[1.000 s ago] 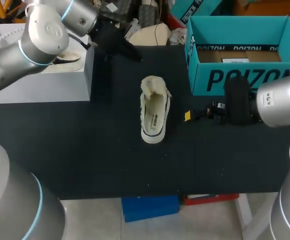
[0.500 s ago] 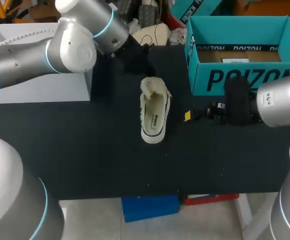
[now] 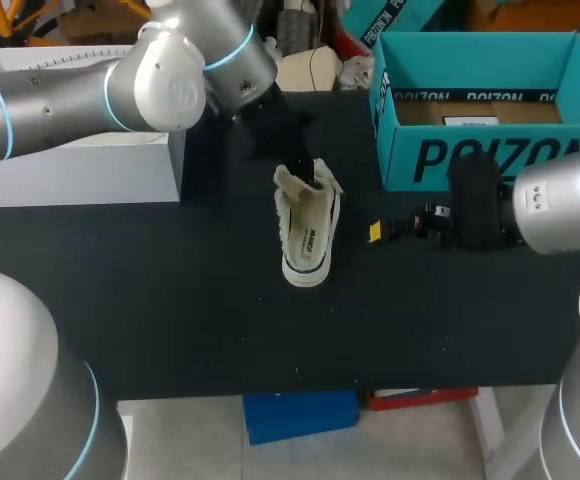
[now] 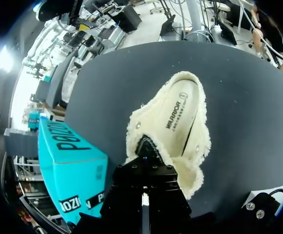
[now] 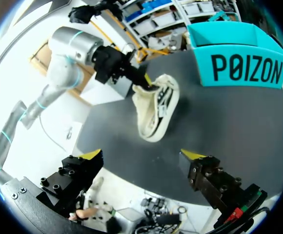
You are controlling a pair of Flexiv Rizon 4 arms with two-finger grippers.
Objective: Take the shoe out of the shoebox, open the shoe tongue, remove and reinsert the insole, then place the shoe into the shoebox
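Shoe [image 3: 308,235] lies outside my two-o'clock shoebox [image 3: 425,135]; left jaws buried in its collar, I can't tell their grip; right jaws released.

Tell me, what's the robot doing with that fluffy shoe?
The robot is working on the fluffy white shoe. The shoe lies on the black table, outside the teal shoebox. The left claw is down at the shoe's front end, poking into its opening. Whether it has pinched anything there is hidden. The right claw hangs open beside the shoe, holding nothing.
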